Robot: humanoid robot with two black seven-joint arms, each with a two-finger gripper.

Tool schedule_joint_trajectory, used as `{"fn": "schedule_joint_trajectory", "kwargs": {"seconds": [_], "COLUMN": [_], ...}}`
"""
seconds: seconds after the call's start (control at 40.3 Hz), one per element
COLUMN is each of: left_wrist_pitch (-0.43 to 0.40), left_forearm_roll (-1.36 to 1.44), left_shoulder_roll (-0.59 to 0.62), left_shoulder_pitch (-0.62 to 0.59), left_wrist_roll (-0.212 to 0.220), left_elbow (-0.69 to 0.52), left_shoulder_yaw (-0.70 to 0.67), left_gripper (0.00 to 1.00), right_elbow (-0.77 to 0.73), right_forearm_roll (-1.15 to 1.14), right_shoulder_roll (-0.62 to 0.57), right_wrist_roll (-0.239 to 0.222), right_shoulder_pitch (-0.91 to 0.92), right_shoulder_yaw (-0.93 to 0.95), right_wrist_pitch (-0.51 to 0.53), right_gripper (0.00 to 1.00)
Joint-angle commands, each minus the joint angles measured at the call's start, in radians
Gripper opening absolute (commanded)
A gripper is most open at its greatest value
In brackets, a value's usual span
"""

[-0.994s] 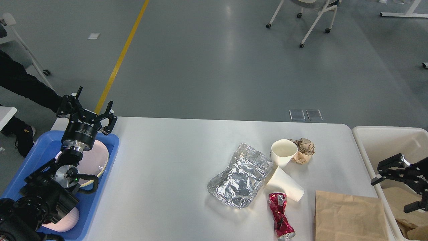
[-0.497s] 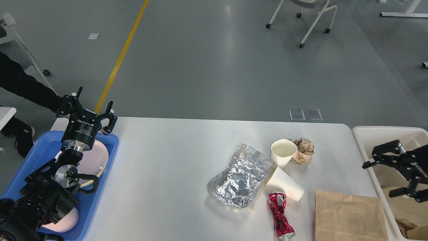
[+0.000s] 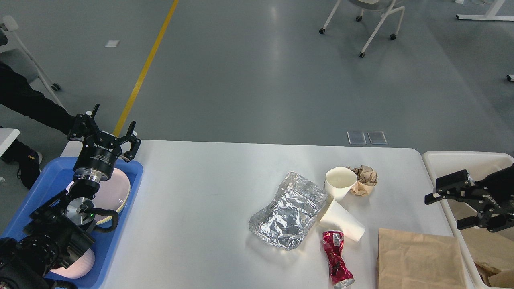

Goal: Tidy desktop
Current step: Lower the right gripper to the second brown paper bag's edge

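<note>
My counter [image 3: 209, 192] fills the lower frame, rigid and fixed; only its litter lifts. The crushed can [image 3: 336, 259] is light, best pinched mid-body. Right pincer [image 3: 445, 210] open and empty at right edge; left pincer [image 3: 105, 130] open too.

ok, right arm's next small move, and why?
Probably ease the right gripper left and down toward the brown paper bag: it hangs open and empty over the cream bin rim, and the bag is the nearest litter on the desktop.
</note>
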Motion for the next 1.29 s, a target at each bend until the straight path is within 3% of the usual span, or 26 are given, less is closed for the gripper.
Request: {"fn": "schedule_joint_trajectory", "kwargs": {"seconds": [0.0, 0.174, 0.298, 0.497, 0.646, 0.894, 1.267], "left_wrist_pitch": [0.0, 0.0, 0.0, 0.0, 0.0, 0.0, 0.0], "left_forearm_roll": [0.0, 0.0, 0.0, 0.0, 0.0, 0.0, 0.0], "left_shoulder_roll": [0.0, 0.0, 0.0, 0.0, 0.0, 0.0, 0.0], "left_shoulder_pitch": [0.0, 0.0, 0.0, 0.0, 0.0, 0.0, 0.0], "left_wrist_roll": [0.001, -0.001, 0.001, -0.001, 0.001, 0.001, 0.001], "left_elbow": [0.0, 0.0, 0.0, 0.0, 0.0, 0.0, 0.0], "left_shoulder_yaw": [0.0, 0.0, 0.0, 0.0, 0.0, 0.0, 0.0], "left_gripper": [0.96, 0.96, 0.96, 0.96, 0.96, 0.96, 0.96], "right_elbow": [0.039, 0.047, 0.022, -0.148, -0.156, -0.042, 0.058], "right_forearm_roll": [-0.122, -0.222, -0.25, -0.216, -0.226, -0.35, -0.371], "right_shoulder_roll": [-0.01, -0.012, -0.012, 0.029, 0.042, 0.082, 0.05], "right_wrist_roll": [0.113, 0.15, 0.147, 0.144, 0.147, 0.152, 0.149], "right_shoulder_pitch": [0.002, 0.001, -0.001, 0.008, 0.011, 0.016, 0.062], "right_shoulder_yaw": [0.0, -0.005, -0.011, -0.012, -0.017, -0.17, -0.314], "right_wrist_pitch": [-0.03, -0.122, -0.162, -0.187, -0.247, -0.403, -0.368], "right_gripper": [1.0, 1.0, 1.0, 1.0, 1.0, 1.0, 1.0]}}
